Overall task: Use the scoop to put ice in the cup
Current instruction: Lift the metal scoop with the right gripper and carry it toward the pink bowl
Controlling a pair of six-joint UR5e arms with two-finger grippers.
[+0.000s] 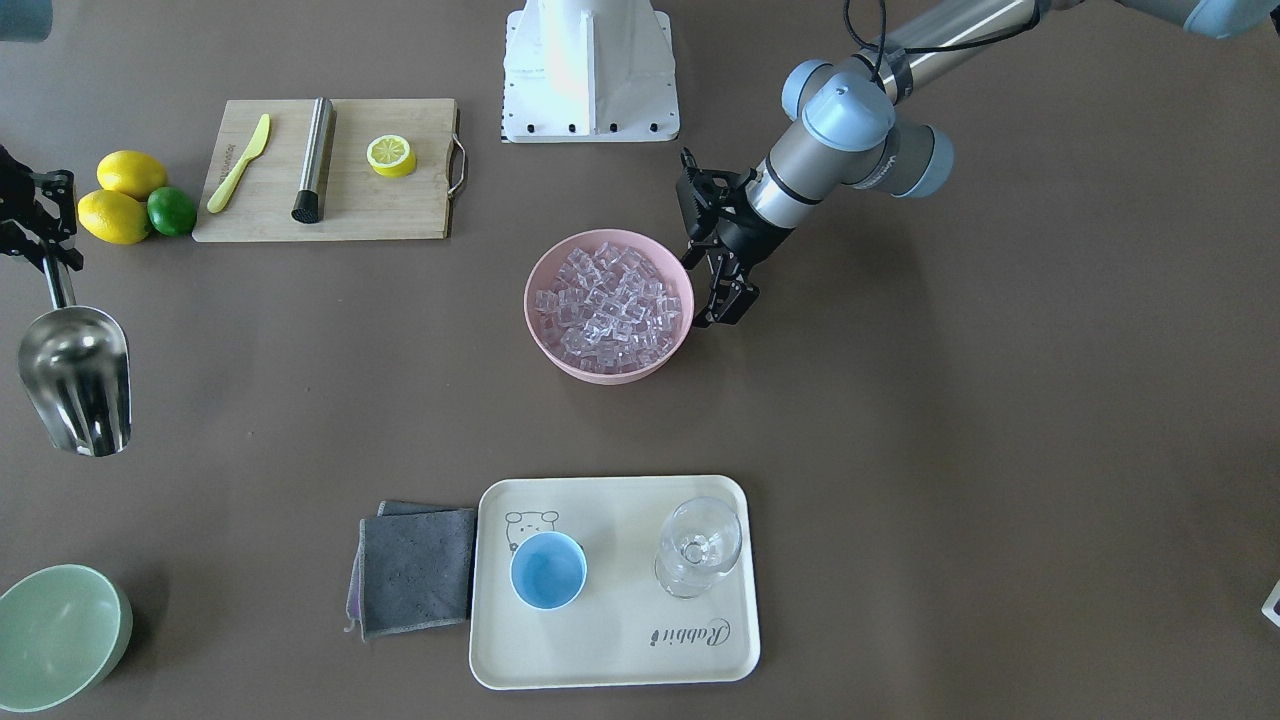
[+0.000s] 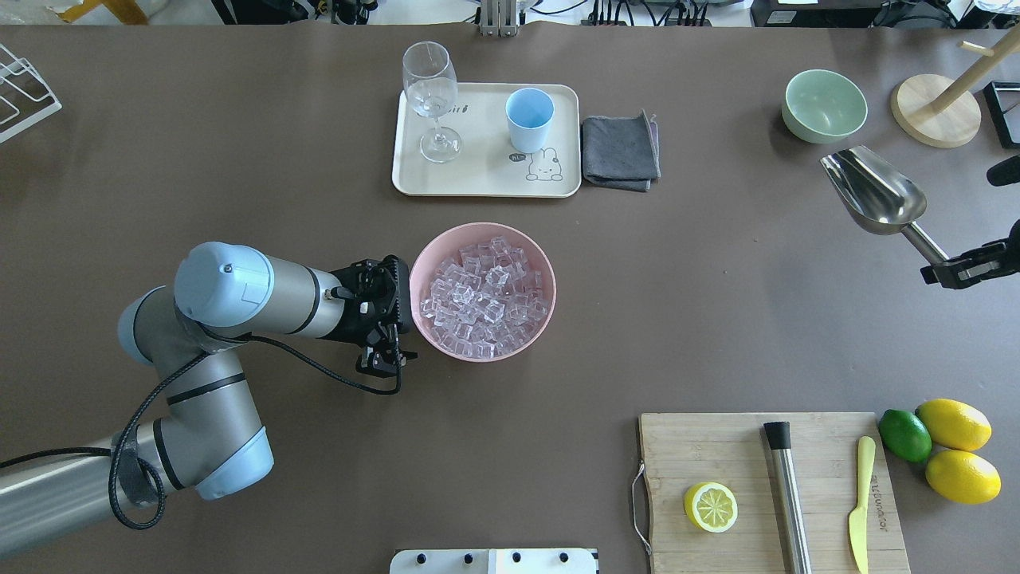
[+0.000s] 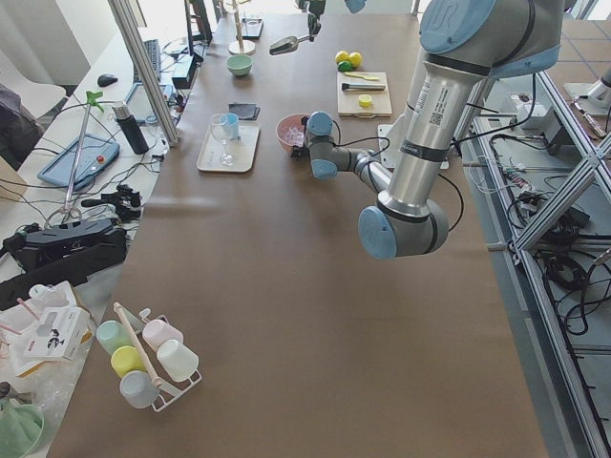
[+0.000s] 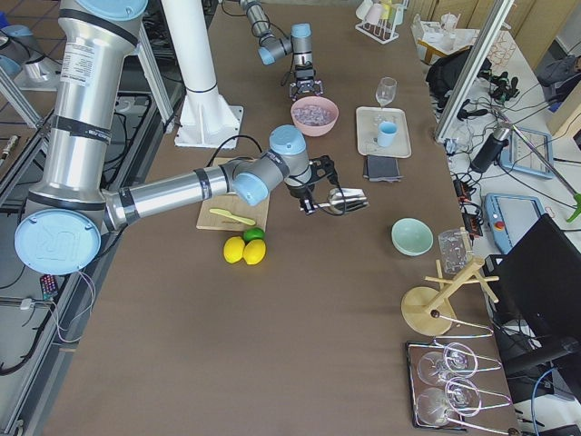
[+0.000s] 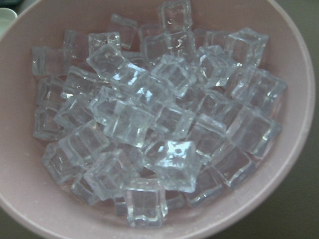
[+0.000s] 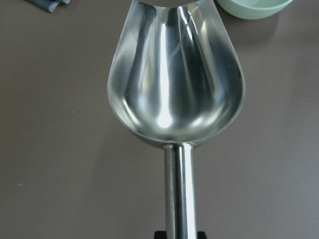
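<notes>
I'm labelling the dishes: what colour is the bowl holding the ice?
Pale pink, inside and out; the bowl shows best in the overhead exterior view.

The shiny stainless-steel scoop point(image 6: 174, 89) is mirror-polished, its smooth trough streaked with reflections. The small clear cubes of ice point(image 5: 164, 129) look glassy and slick, heaped in a pink round bowl point(image 5: 294, 64) of matt plastic. The light-blue round cup point(image 2: 529, 119) is smooth and faintly satin. The brown counter point(image 2: 239, 159) is matt; the grey folded cloth point(image 2: 620, 151) looks soft and napped; the rectangular wooden chopping board point(image 2: 717, 454) shows pale grain.
</notes>
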